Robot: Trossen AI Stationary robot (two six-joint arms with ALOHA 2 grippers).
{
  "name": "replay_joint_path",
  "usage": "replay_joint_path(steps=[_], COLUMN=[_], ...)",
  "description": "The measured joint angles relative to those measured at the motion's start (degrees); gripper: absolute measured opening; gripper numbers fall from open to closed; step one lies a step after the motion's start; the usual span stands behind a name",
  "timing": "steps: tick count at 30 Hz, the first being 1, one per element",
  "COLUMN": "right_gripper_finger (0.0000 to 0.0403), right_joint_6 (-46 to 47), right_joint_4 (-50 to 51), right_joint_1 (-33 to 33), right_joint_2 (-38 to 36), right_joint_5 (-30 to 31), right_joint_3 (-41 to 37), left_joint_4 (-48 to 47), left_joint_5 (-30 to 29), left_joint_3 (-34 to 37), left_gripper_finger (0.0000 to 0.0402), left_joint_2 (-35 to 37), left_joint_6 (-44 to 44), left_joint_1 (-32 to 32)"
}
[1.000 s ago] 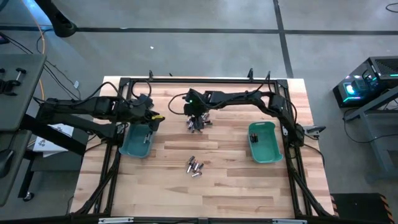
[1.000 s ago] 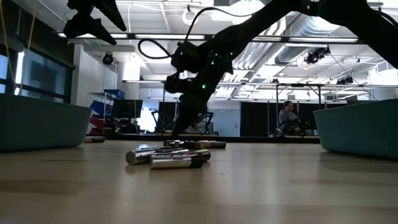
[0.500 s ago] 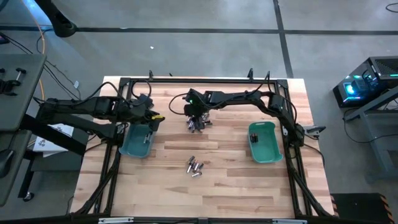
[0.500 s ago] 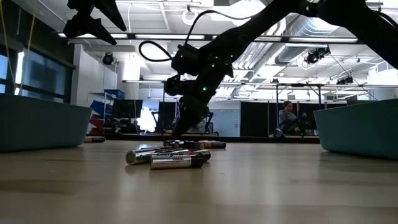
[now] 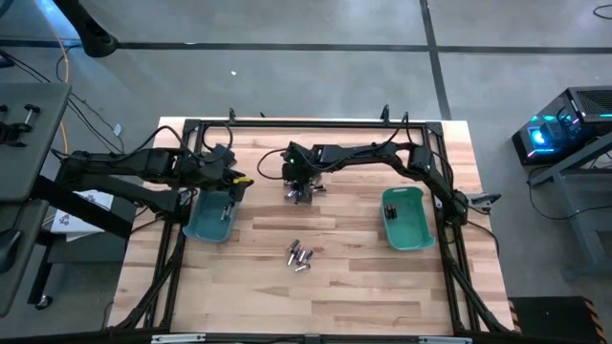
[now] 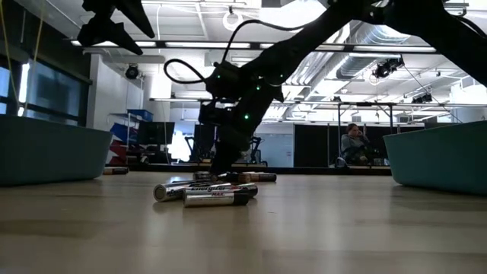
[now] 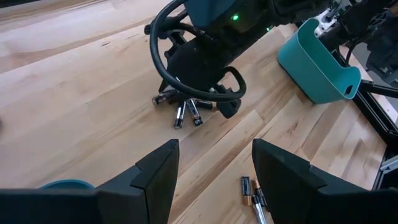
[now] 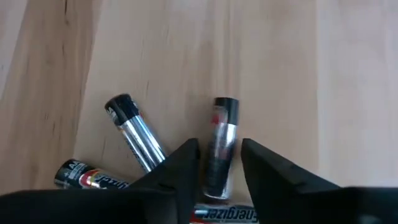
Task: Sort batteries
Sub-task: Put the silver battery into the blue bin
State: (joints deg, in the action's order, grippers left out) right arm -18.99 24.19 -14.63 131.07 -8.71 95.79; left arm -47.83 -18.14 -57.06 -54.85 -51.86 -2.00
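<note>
Batteries lie in two heaps on the wooden table: a far heap (image 5: 304,192) and a near heap (image 5: 299,255), the latter in front in the low view (image 6: 205,192). My right gripper (image 8: 220,148) is down at the far heap (image 7: 186,112), part open around a silvery battery (image 8: 222,124). Another silvery battery (image 8: 134,130) and a dark one (image 8: 87,175) lie beside it. My left gripper (image 7: 214,180) hangs open with nothing between its fingers, over the left teal bin (image 5: 208,218). My right gripper is about to pinch the silvery battery by its long sides (image 8: 214,163) between its two fingers, which lie along it. The fingers (image 8: 186,165) slant down from above. The battery lies flat on the table in the heap, its dark end pointing away from the gripper.
A second teal bin (image 5: 406,218) stands at the table's right and holds a few batteries. A black frame (image 5: 306,122) runs round the table's edges. Bare wood lies between the two heaps and toward the near edge.
My right gripper has sunk a little onto the far heap of batteries. The left arm has kept still, and both heaps lie as before.
</note>
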Motion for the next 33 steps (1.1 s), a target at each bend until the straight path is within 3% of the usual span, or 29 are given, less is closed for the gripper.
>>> replay_joint_path(steps=[4, 7, 14, 21, 29, 33], right_gripper_finger=[0.0150, 0.0143, 0.0024, 0.0022, 0.0022, 0.0022], right_joint_6=[2.0, 2.6, 5.2, 18.6, 20.6, 22.6], right_joint_4=[0.0, 0.2, 1.8, -0.2, -9.0, -15.9], right_joint_1=[0.3, 0.4, 0.4, -0.2, 2.1, 4.1], right_joint_2=[0.0, 0.0, -0.1, -4.5, -14.6, -19.3], right_joint_5=[0.9, 0.9, -0.9, 0.2, -1.6, -3.2], right_joint_3=[0.0, 0.0, 0.0, -0.3, -0.1, -0.1], left_joint_4=[0.1, 0.1, 0.1, -2.4, -1.6, 3.1], left_joint_5=[0.0, 0.0, 0.0, 0.0, -5.7, -7.8], left_joint_3=[0.0, 0.0, 0.0, 0.0, 0.0, 0.0], left_gripper_finger=[0.0197, 0.0197, 0.0197, 0.0197, 0.0197, 0.0197], left_joint_2=[0.0, 0.0, 0.0, 0.0, 4.2, 7.8], left_joint_6=[0.0, 0.1, 0.5, -2.0, 0.1, 6.9], left_joint_1=[0.0, 0.0, 0.0, 0.0, -2.8, -5.2])
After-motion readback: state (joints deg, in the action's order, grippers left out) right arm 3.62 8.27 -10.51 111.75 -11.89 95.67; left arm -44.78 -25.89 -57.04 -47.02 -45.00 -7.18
